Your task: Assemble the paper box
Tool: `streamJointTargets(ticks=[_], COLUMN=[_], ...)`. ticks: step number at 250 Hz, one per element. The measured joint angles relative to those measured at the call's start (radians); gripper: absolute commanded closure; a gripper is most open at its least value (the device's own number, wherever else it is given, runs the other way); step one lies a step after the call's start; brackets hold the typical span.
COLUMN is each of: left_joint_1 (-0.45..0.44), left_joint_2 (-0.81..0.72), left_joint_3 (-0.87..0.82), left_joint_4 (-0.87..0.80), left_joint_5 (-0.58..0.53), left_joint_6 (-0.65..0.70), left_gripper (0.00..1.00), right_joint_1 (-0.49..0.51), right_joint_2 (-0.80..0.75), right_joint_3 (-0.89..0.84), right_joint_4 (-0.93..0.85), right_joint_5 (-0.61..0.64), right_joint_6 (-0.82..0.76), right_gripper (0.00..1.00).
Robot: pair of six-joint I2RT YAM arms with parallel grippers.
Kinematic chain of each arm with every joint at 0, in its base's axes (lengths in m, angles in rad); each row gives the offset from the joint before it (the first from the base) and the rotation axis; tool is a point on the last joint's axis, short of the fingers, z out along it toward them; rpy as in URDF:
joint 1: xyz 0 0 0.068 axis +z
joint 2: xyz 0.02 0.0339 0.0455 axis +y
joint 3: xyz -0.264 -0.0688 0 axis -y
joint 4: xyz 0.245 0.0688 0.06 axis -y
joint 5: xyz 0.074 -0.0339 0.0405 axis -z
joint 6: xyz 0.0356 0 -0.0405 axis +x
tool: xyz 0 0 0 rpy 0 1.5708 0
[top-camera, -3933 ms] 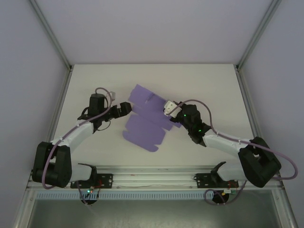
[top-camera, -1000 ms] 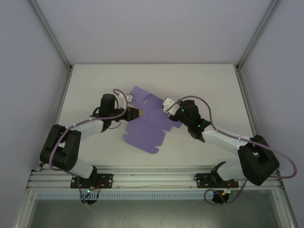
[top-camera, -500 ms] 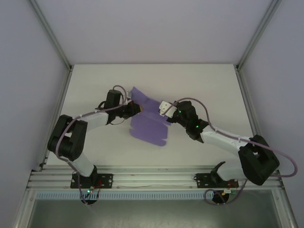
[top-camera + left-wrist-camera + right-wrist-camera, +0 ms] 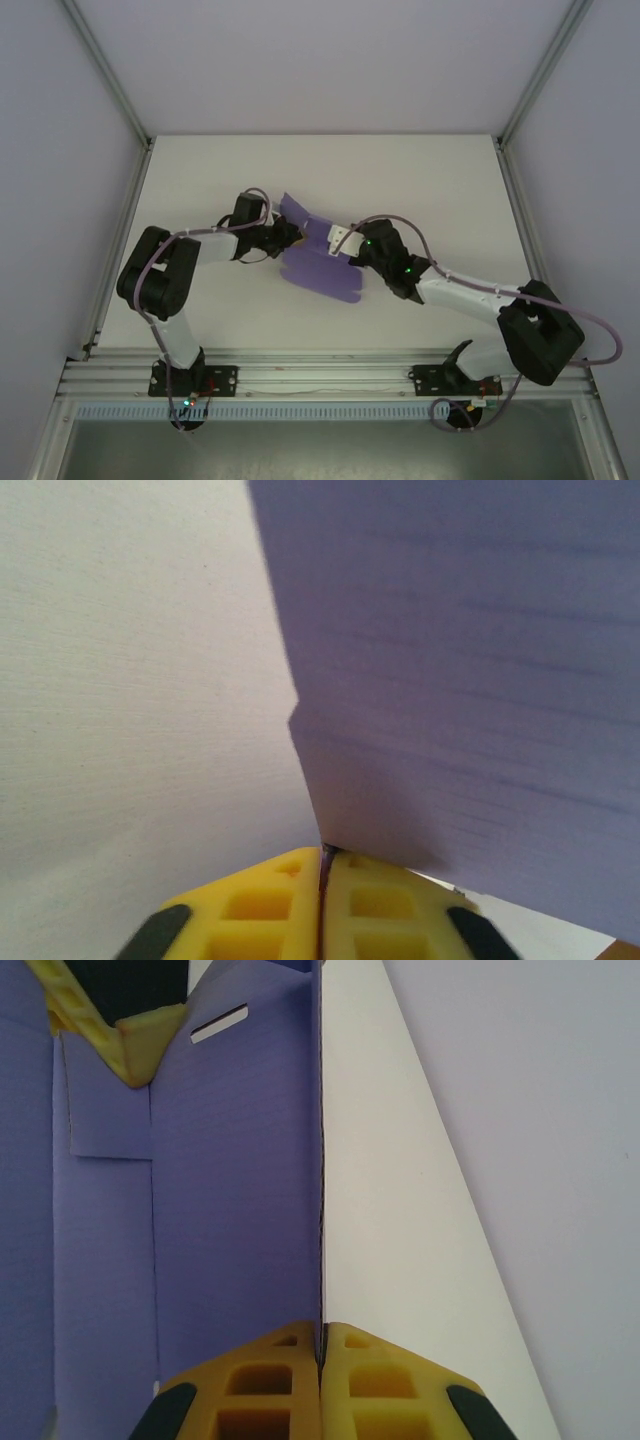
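Both pairs of yellow fingers are pinched shut on thin card: the left gripper (image 4: 322, 860) clamps one side edge of the purple paper box (image 4: 318, 262), the right gripper (image 4: 322, 1335) the opposite side, likely to tip those panels up along their creases. The half-folded sheet sits mid-table between the wrists. The white table (image 4: 450, 180) lies bare all round, though the arms crowd each other inward.

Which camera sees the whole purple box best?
The top camera. There the whole paper box shows, partly folded between both arms. The left wrist camera is close on one panel, pinched in the left gripper. The right wrist camera looks along the inside of the card, with the right gripper pinching an edge.
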Motion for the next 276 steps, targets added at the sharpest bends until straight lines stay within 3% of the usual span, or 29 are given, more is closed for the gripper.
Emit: streamJointTargets(ticks=[68, 139, 179, 234, 276], left_joint_1=[0.009, 0.034, 0.012, -0.089, -0.124], left_joint_2=[-0.003, -0.115, -0.177, -0.21, -0.139], left_joint_3=[-0.007, -0.105, -0.143, -0.165, -0.166], left_joint_4=[-0.112, -0.167, -0.194, -0.169, -0.109], left_joint_5=[-0.111, -0.158, -0.159, -0.144, -0.124], left_joint_6=[0.046, 0.101, 0.116, 0.105, 0.081], left_gripper=[0.43, 0.41, 0.47, 0.83, 0.95], right_joint_1=[0.016, 0.013, 0.013, 0.013, 0.013], right_joint_2=[0.072, 0.098, 0.13, 0.169, 0.192], right_joint_3=[0.023, 0.023, 0.023, 0.025, 0.026], right_joint_4=[-0.01, 0.005, 0.052, 0.101, 0.154], right_joint_5=[0.131, 0.197, 0.227, 0.236, 0.238], right_joint_6=[-0.099, -0.154, -0.185, -0.192, -0.192], right_gripper=[1.0, 1.0, 1.0, 1.0, 1.0])
